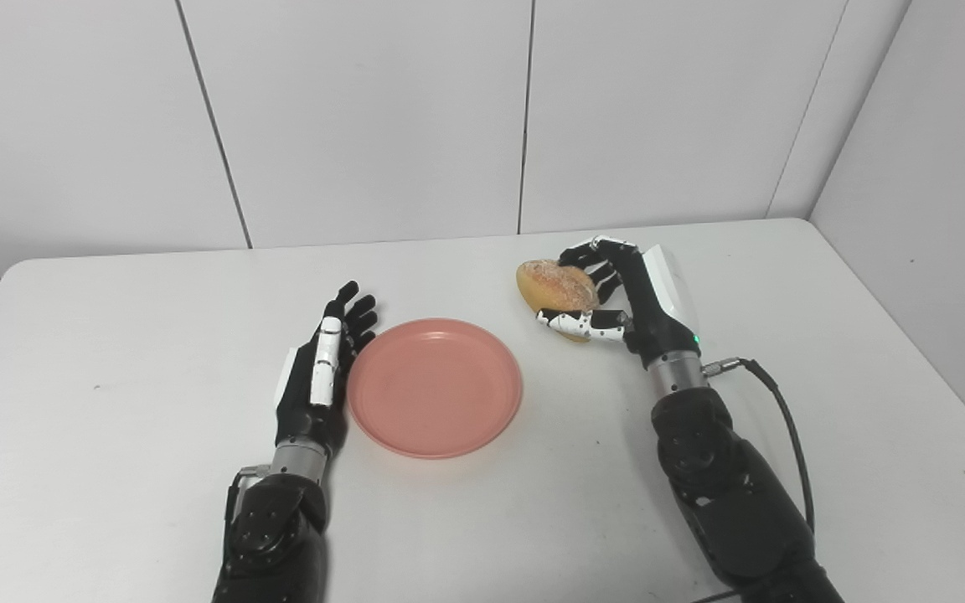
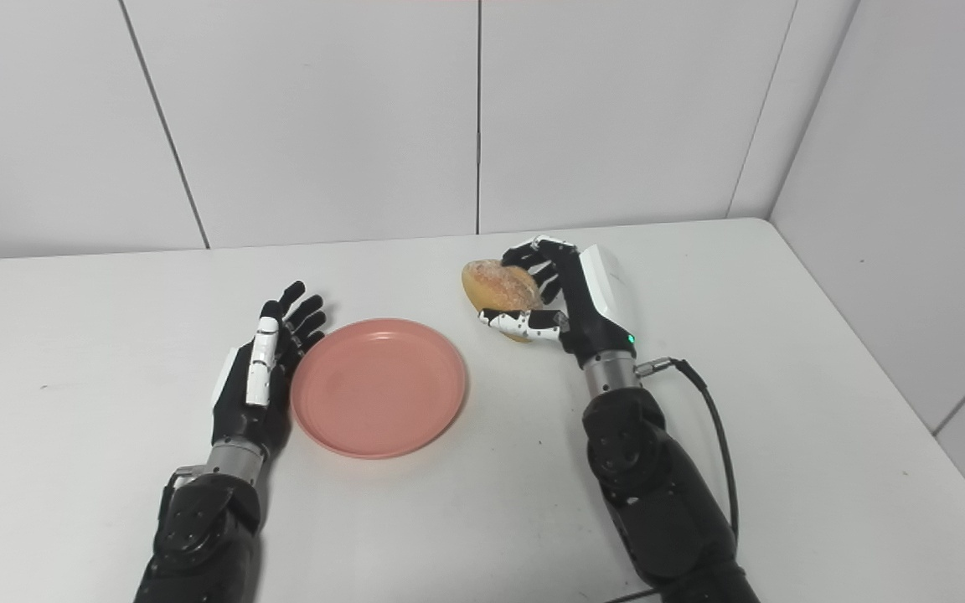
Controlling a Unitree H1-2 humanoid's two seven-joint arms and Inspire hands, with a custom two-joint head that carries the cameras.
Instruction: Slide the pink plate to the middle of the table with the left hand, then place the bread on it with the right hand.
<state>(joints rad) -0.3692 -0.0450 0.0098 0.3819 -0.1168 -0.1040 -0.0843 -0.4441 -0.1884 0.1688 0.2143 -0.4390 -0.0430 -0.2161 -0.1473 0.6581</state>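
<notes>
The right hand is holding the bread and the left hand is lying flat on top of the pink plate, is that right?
Not quite. The left hand is not on top of the pink plate; it stands open on edge against the plate's left rim, as the left eye view shows. The rest holds: the right hand is shut on the bread.

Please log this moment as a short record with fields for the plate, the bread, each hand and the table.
plate: pink plate, empty, near the table's middle
bread: bread, to the right of the plate, not yet on it
left hand: left hand, open, fingers straight, against the plate's left rim
right hand: right hand, shut on the bread
table: white table
</notes>
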